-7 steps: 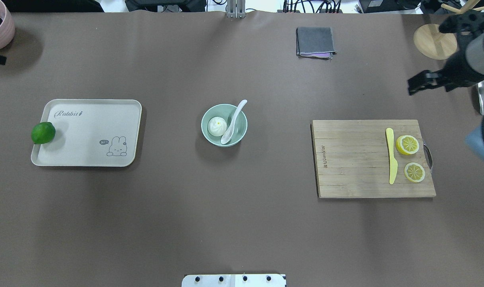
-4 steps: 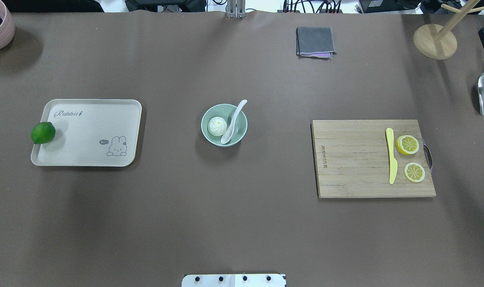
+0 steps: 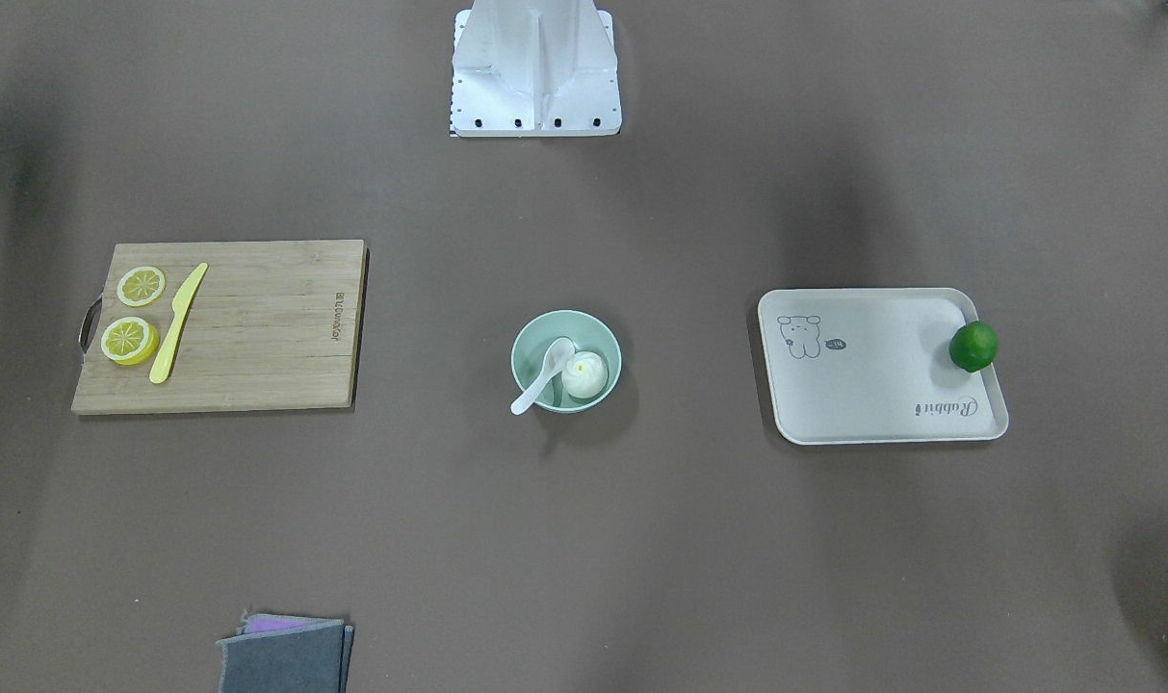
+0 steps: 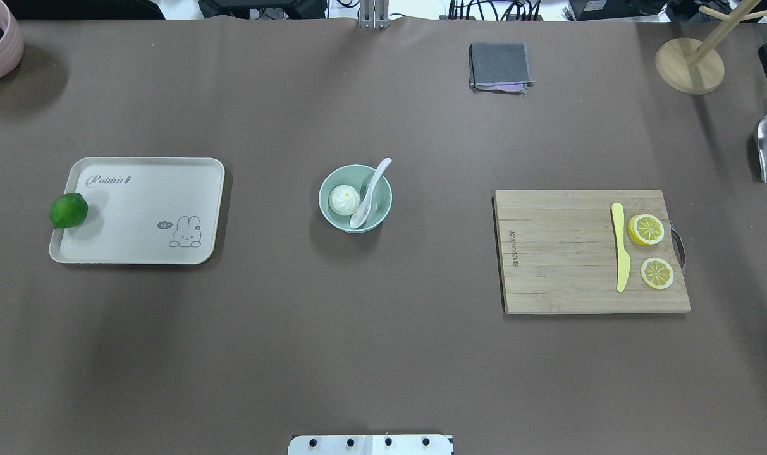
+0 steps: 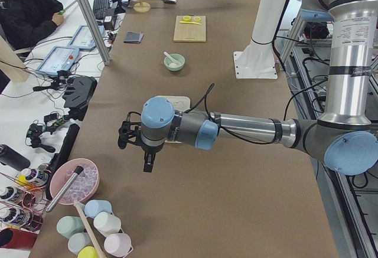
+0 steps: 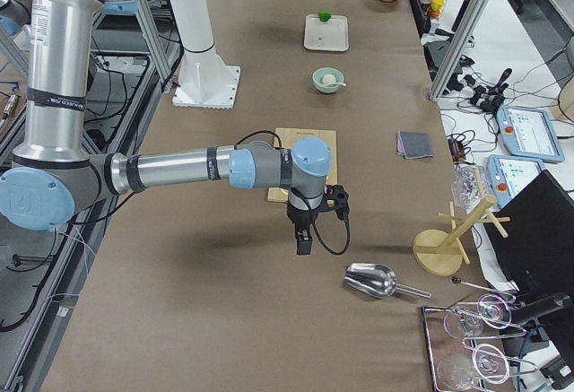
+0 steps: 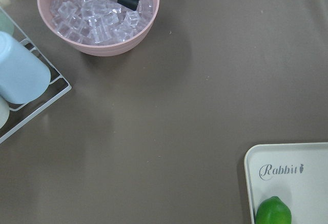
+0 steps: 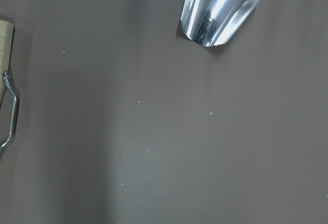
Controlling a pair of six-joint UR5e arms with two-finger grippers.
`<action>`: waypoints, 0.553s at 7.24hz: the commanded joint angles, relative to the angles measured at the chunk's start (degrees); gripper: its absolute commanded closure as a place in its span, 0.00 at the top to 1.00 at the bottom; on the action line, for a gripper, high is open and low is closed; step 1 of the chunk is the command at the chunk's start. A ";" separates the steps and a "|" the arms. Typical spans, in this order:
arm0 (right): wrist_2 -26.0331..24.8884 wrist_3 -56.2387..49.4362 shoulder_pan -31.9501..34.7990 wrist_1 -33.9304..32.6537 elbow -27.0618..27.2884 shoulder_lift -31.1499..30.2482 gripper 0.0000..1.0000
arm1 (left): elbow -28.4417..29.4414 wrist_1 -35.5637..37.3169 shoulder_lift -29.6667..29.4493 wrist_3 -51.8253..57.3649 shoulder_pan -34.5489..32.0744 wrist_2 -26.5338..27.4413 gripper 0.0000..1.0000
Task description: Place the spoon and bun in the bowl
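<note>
bowl: bun, spoon inside (handle over rim); tray: lime; left gripper, right gripper: opening unreadable

We read "Rabbit" in script on the cream tray at the overhead view's left, while the cutting board at the right bears a stamp we cannot make out.

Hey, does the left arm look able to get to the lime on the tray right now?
Probably yes. The left gripper hangs over bare table near the tray, and the lime sits uncovered at the tray's left edge, with nothing standing between them in the left wrist view.
</note>
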 commanded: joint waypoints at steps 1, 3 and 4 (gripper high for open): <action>3.96 0.37 0.43 0.01 -0.03 0.00 1.00 | 0.03 4.47 2.12 3.27 -1.75 -0.43 0.98; 3.89 0.37 0.43 0.01 -0.03 0.44 1.00 | -0.94 4.04 2.23 1.00 -1.32 -0.71 0.98; 3.97 0.37 0.43 0.01 0.06 0.44 1.00 | -1.37 2.56 1.70 -4.07 0.08 -0.88 0.98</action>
